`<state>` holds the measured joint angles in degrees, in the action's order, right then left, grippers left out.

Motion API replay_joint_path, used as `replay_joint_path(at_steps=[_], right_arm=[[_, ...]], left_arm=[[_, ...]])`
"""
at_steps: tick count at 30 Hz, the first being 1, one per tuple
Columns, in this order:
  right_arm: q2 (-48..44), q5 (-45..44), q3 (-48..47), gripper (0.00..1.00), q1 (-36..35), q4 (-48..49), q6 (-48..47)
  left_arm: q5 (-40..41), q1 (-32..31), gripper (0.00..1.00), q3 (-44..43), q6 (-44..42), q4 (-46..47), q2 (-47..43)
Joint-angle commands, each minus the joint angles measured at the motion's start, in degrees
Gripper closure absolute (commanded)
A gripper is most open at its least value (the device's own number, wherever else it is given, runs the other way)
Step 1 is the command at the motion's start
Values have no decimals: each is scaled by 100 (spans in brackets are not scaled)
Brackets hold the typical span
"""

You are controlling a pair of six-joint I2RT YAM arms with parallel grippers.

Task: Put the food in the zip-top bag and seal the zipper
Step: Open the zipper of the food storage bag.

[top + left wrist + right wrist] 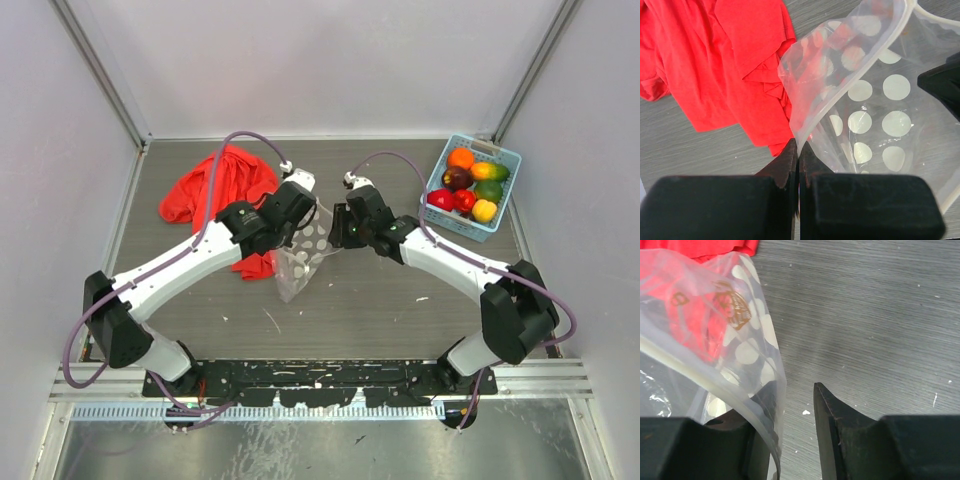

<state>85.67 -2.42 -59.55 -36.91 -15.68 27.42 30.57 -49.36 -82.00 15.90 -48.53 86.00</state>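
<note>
My left pincer (pixel 798 150) clenches the zip-top bag (pixel 890 105) at its rim, and my right pincer (pixel 792 402) gapes. The film looks limp and slippery, so I'd hold the stiffer zipper (pixel 867 70).

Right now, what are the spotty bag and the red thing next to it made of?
The spotty bag looks like thin, clear plastic with a glossy finish: the red shows straight through it, and it crinkles. The red cloth looks like soft, matte fabric, maybe cotton: it lies in folds and wrinkles with no shine.

zip-top bag (pixel 303 258): clear, white dots | cloth (pixel 215 190): red | basket (pixel 465 227): light blue
</note>
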Motion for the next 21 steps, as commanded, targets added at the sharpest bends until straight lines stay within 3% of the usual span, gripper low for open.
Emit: replay_joint_path(at_steps=[1,21], right_arm=[[-138,450,-340,57,20,384,-102],[-1129,1087,-452,18,111,514,-284]], left_arm=[[107,43,100,-55,239,163,5],[49,42,100,-69,343,-84,79]])
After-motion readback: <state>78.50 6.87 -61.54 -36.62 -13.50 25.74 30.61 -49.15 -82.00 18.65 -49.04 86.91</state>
